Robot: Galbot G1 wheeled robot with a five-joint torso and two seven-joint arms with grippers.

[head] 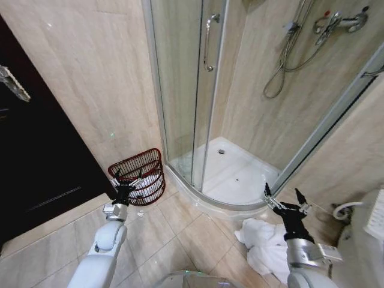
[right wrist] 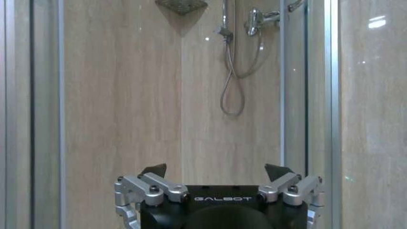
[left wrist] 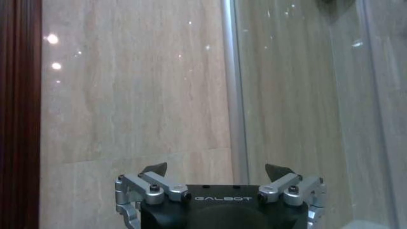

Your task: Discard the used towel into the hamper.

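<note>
1. Towel (head: 264, 246): it lies crumpled on the floor tiles (head: 180, 231), below and just beside our right gripper (head: 284, 200), in front of the curved shower tray (head: 237, 177). Nothing holds it.
2. Appearance: the towel is white, bunched into loose folds with one lobe spread toward the tray kerb. We judge it soft and limp, so it will sag and trail when lifted.
3. Hamper (head: 141, 174): a dark red-brown basket of open slats, standing upright against the wall, just beyond our left gripper (head: 128, 180). Its mouth faces up; something pale shows through the slats, and we cannot tell what.
4. Right gripper: raised above the towel, jaws spread wide and empty; the right wrist view looks past them at the shower hose (right wrist: 232, 71) on the far wall.
5. Left gripper: held up near the hamper, jaws likewise spread and empty, facing the wall beside the glass door frame (left wrist: 234, 90).
6. Progress: we judge the task not yet begun. The grasp, the carry across to the hamper and the release all remain.
7. The hamper's upright attitude leaves it open for the drop.
</note>
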